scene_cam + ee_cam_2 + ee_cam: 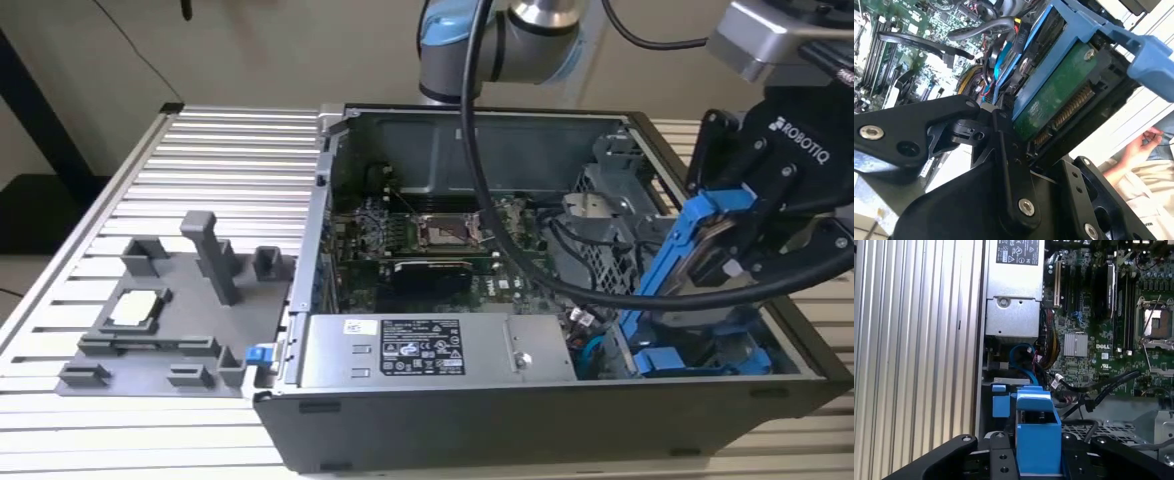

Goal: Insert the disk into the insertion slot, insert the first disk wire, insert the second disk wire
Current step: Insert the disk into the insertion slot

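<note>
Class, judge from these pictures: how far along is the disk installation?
Nothing looks finished. In hand: the gripper is shut on the silver-grey hard drive in its blue plastic carrier, held tilted over the open grey PC case. Left: seating it and all wiring.

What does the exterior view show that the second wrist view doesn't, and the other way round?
Exterior view's extras: the grey plastic fixture tray on the ribbed aluminium table, and the silver labelled power supply box. Second wrist view's extras: the green circuit-board underside of the held drive and a person's hand. Shared: the black gripper shut on the silver-grey hard drive in its bright blue plastic carrier frame, plus the green motherboard.
</note>
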Robot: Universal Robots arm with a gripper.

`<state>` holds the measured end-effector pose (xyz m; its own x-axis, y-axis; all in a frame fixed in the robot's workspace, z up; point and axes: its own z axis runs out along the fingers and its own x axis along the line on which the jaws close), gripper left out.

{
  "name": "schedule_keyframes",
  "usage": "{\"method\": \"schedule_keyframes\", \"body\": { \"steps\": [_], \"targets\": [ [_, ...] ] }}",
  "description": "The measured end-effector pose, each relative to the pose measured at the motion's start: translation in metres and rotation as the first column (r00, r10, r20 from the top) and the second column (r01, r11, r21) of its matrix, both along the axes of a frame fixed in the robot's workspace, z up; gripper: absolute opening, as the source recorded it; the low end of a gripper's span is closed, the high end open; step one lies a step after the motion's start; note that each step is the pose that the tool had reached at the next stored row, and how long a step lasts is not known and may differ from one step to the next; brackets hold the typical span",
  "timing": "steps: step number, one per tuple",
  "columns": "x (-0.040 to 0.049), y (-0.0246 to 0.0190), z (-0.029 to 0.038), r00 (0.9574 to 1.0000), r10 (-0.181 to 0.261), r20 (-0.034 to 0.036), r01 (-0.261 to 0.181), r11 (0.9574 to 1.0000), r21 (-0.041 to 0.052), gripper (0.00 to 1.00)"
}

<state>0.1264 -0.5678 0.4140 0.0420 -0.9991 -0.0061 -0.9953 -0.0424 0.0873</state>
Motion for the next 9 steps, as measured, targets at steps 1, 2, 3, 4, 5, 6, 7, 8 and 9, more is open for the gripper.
{"method": "schedule_keyframes", "body": {
  "steps": [1, 2, 3, 4, 5, 6, 7, 8, 9],
  "targets": [
    [0.0001, 0.0000, 0.0016, 1.0000, 0.000, -0.0019, 0.000, 1.0000, 0.0000, 0.33],
    [0.0003, 0.0000, 0.0036, 1.0000, 0.000, -0.0062, 0.000, 1.0000, -0.0001, 0.33],
    [0.0008, 0.0000, 0.0041, 0.9999, 0.000, -0.0152, 0.000, 1.0000, -0.0001, 0.33],
    [0.0015, 0.0000, 0.0041, 0.9997, 0.000, -0.0259, 0.000, 1.0000, -0.0005, 0.33],
    [0.0027, -0.0001, 0.0042, 0.9994, 0.000, -0.0345, 0.000, 1.0000, -0.0007, 0.33],
    [0.0039, -0.0004, 0.0042, 0.9992, 0.000, -0.0406, 0.000, 1.0000, -0.0008, 0.33],
    [0.0053, -0.0007, 0.0039, 0.9991, 0.000, -0.0431, 0.000, 1.0000, -0.0006, 0.33],
    [0.0072, -0.0009, 0.0036, 0.9990, 0.000, -0.0442, 0.000, 1.0000, -0.0007, 0.33],
    [0.0095, -0.0011, 0.0031, 0.9990, 0.000, -0.0450, 0.000, 1.0000, -0.0006, 0.33]
  ]
}}
